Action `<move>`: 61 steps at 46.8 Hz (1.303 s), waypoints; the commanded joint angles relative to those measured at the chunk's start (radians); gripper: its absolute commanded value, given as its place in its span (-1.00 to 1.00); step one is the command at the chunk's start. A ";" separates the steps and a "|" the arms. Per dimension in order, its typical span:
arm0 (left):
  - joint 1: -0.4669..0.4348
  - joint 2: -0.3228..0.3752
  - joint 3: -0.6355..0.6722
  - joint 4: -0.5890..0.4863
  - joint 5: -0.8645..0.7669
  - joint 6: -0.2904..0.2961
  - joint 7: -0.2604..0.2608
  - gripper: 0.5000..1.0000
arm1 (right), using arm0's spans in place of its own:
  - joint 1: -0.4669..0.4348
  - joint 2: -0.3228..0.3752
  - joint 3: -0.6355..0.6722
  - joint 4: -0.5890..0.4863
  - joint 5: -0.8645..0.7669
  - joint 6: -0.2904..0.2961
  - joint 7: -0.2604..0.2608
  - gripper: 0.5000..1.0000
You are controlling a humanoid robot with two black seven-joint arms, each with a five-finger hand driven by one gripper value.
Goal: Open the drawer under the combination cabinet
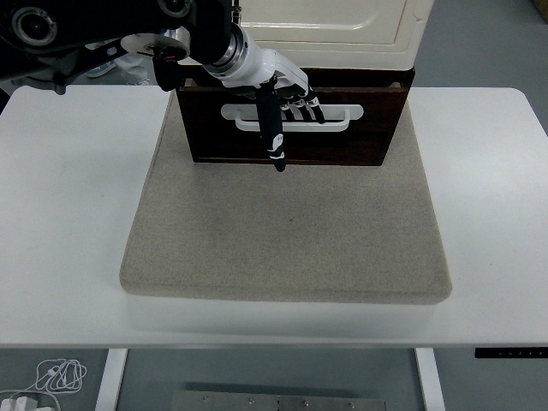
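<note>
In the head view we count one white table (68, 214), one beige mat (282, 231) laid on it, one cream cabinet (334, 34) at the far edge of the mat, and one dark brown drawer (342, 141) beneath that cabinet. The drawer front carries a single white handle (338, 116), a long slot-shaped bar running across its upper half. We see one robot arm, the left, coming in from the upper left corner; the right arm does not appear.

The left hand (278, 90) sits against the drawer front at the handle's middle. Its four fingers (301, 104) are curled together and hooked into the handle's slot from above, their dark tips resting on the bar. The thumb (272, 133) points straight down, laid over the handle and the brown panel below it. The drawer front stands slightly forward of the cabinet body above, its lower edge resting on the mat.
</note>
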 commanded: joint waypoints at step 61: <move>-0.035 0.086 -0.001 -0.171 -0.009 -0.050 0.001 1.00 | 0.000 0.000 0.000 0.000 0.000 0.000 0.001 0.70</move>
